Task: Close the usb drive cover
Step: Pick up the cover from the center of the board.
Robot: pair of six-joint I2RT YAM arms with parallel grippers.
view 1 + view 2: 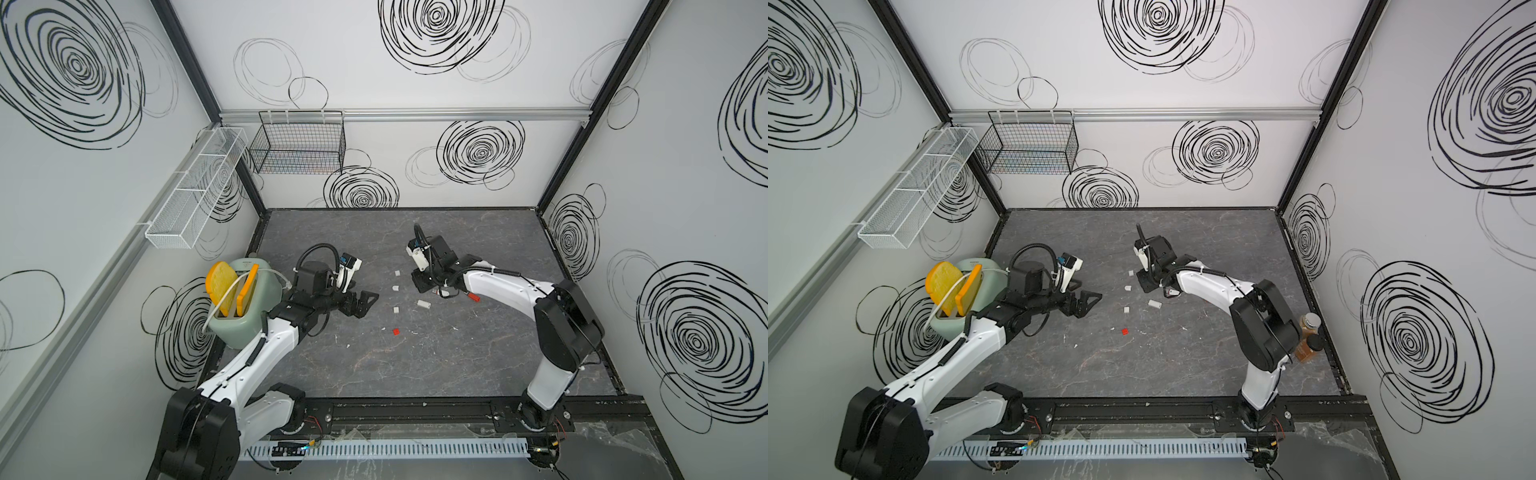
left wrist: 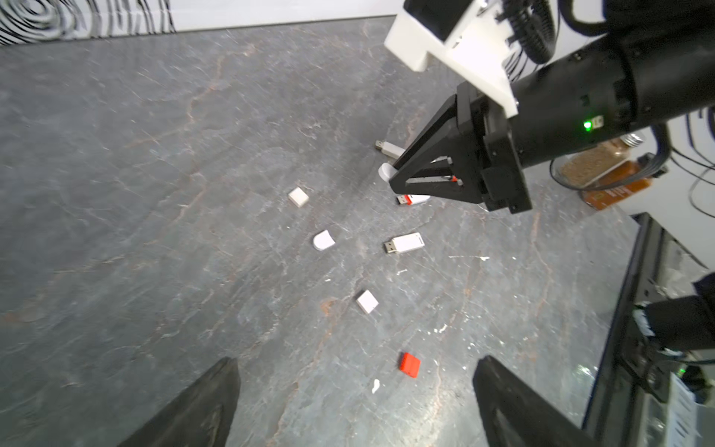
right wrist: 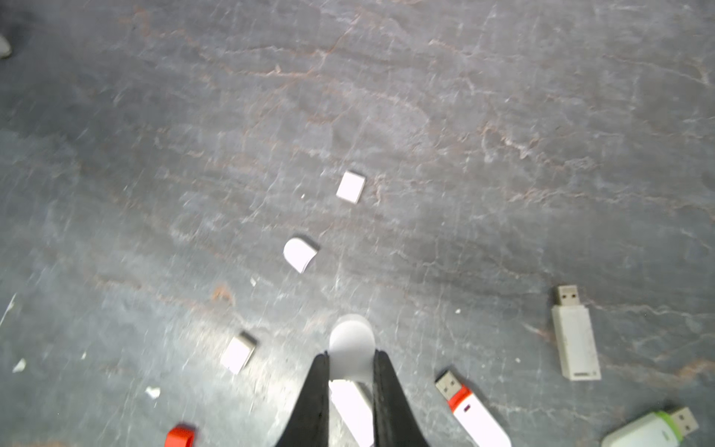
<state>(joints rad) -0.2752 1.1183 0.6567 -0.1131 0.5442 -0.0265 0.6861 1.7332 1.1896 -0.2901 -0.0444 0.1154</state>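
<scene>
My right gripper (image 3: 351, 358) is shut on a white usb drive (image 3: 351, 340). The drive's rounded end sticks out past the fingertips, and it also shows in the left wrist view (image 2: 384, 172). I cannot tell whether that end is a cover. Loose covers lie on the table: a rounded white cover (image 3: 300, 253), two square white covers (image 3: 351, 187) (image 3: 238, 352) and a red cover (image 2: 410, 364). My left gripper (image 2: 356, 363) hangs open above the table near the red cover, holding nothing.
Uncapped drives lie around the right gripper: a white one (image 3: 575, 333), a red-and-white one (image 3: 470, 406) and a green-and-white one (image 3: 650, 429). A green toaster (image 1: 243, 307) with toast stands at the left edge. Two spice jars (image 1: 1308, 336) stand behind the right arm.
</scene>
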